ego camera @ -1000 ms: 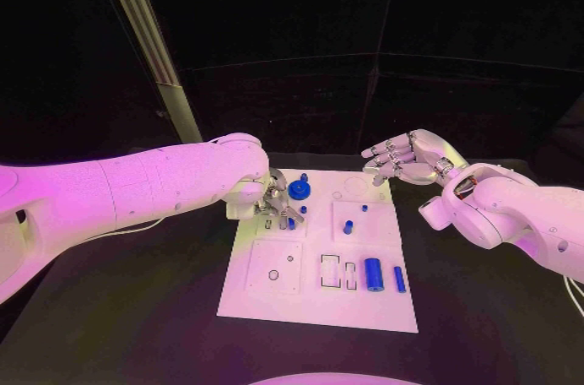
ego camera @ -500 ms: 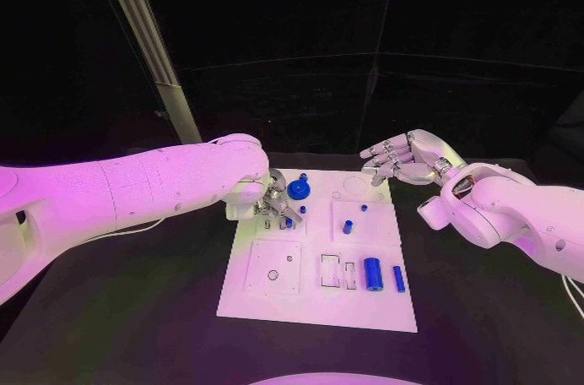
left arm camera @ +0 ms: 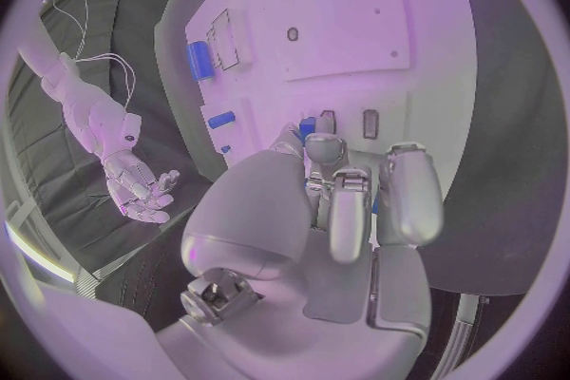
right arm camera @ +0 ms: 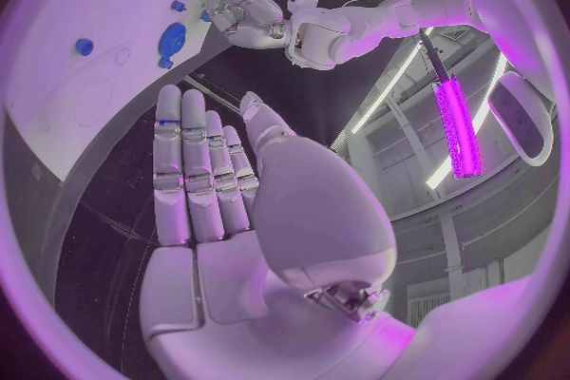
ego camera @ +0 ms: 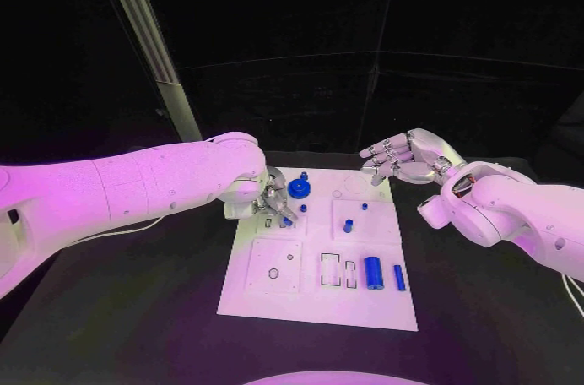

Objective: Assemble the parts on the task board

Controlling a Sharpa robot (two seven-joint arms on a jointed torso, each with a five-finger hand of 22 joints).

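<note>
The left arm (ego camera: 110, 195) comes in over the black table (ego camera: 134, 317) and reaches to the far left corner of the white board (ego camera: 319, 305). The left hand (ego camera: 270, 201) points down at the board there. Its fingers (left arm camera: 347, 209) are curled in close together, and their tips are right at a small blue peg (ego camera: 286, 221) near two little slots. I cannot tell if the hand is pinching that peg or just touching it, because the fingers hide it.

Just beside the hand, toward the far edge of the board, sits a round blue knob (ego camera: 300, 188). A tiny blue dot (ego camera: 303, 208) lies close to it.

Nearer the middle of the board is a square plate with two round holes (ego camera: 274, 274) in it. Next to that plate are two empty slots (ego camera: 330, 271) with dark rims.

Further right, a short blue pin (ego camera: 347, 227) stands in a raised square, with a very small blue bit (ego camera: 364, 208) past it. Near the front right of the board lie a fat blue cylinder (ego camera: 374, 273) and, just beside it, a thin blue rod (ego camera: 399, 279). They lie side by side and do not touch.

The right hand (ego camera: 402, 159) is up in the air past the far right corner of the board, well apart from all the parts. Its fingers (right arm camera: 196, 171) are straight and pressed side by side, the thumb a bit off to the side, palm open. It holds nothing.
</note>
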